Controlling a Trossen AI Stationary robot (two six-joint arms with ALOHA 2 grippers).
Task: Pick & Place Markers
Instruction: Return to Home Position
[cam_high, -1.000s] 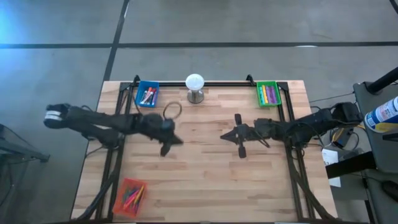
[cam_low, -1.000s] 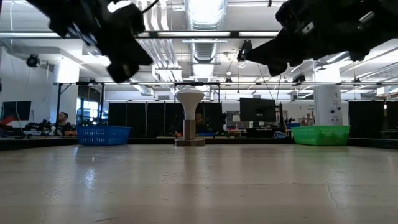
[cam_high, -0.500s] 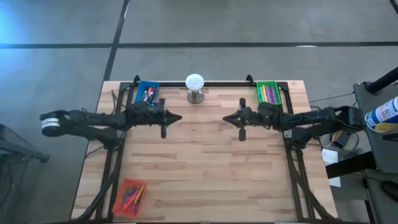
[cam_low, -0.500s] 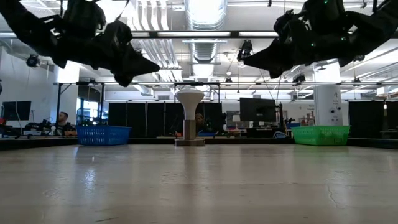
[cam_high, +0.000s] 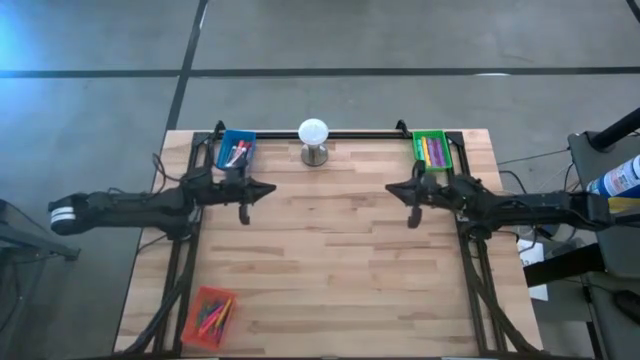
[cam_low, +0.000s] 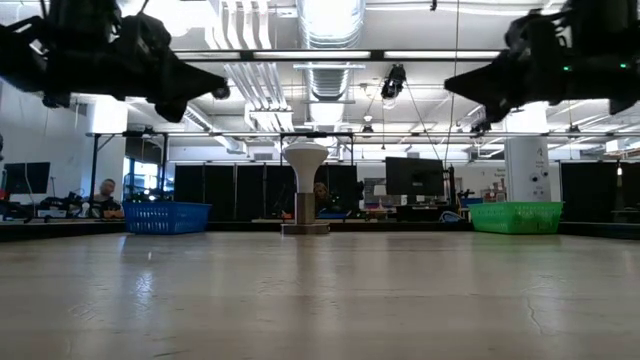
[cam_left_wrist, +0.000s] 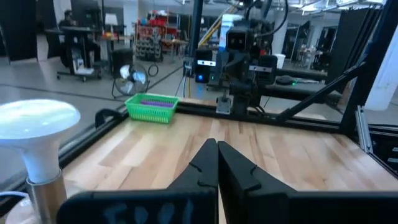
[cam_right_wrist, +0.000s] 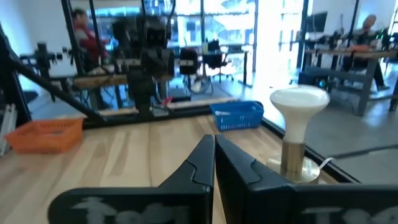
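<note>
Wooden table (cam_high: 330, 270), markers (cam_high: 238, 153) lodged in bins (cam_high: 246, 138), left gripper (cam_high: 268, 187) and right gripper (cam_high: 393, 188) held clear, fingers (cam_left_wrist: 202, 168) pressed together, arms (cam_high: 130, 203) stretched level.

— Where do the trays stand on the pale wooden plank table (cam_high: 330, 270)?

— The small blue rectangular plastic tray (cam_high: 238, 134) is at the far left corner. The small green rectangular plastic tray (cam_high: 431, 133) is at the far right corner. The small orange rectangular plastic tray (cam_high: 192, 320) is at the near left corner.

— What stands between the two far trays?

— The white flared bulb on a metal stand (cam_high: 313, 140), at the middle of the far edge.

— And the thin pen-like markers (cam_high: 239, 154)?

— All of them lie inside the three trays.

— The arms?

— The left gripper (cam_high: 268, 187) hangs above the table, just before the blue tray. The right gripper (cam_high: 392, 187) hangs just before the green tray. They point toward each other, well apart.
</note>
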